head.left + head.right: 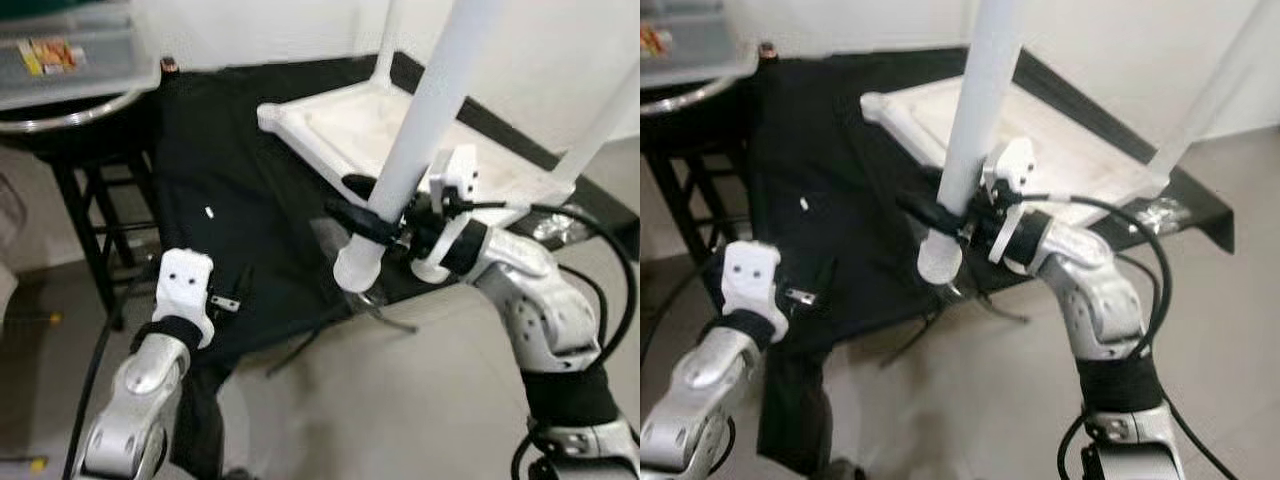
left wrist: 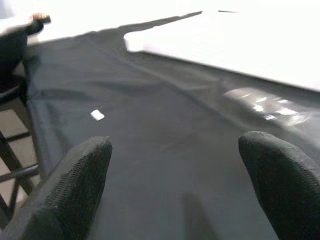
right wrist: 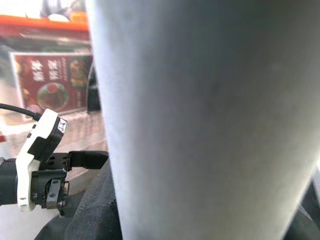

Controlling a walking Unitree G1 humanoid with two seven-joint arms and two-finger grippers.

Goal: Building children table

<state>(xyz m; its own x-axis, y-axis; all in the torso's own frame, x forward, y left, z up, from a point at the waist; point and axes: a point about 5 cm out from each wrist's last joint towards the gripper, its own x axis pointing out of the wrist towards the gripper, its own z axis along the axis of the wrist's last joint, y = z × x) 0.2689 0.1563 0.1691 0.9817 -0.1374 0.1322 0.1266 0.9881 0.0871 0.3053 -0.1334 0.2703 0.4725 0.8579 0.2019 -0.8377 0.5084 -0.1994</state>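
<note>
Table leg (image 1: 420, 140), white and tilted, is being clamped near its lower end by the right gripper (image 1: 385, 222); the upturned tabletop (image 1: 330, 130) is lying just beyond. Left gripper (image 2: 175, 190) is hovering spread wide over black cloth (image 1: 250, 230). Judged step: fitting the leg; next, seating its end into a tabletop corner.

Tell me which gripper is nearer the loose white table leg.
Right. The right gripper is clamped around the white table leg near its lower end; the left gripper hovers apart, over the black cloth.
</note>
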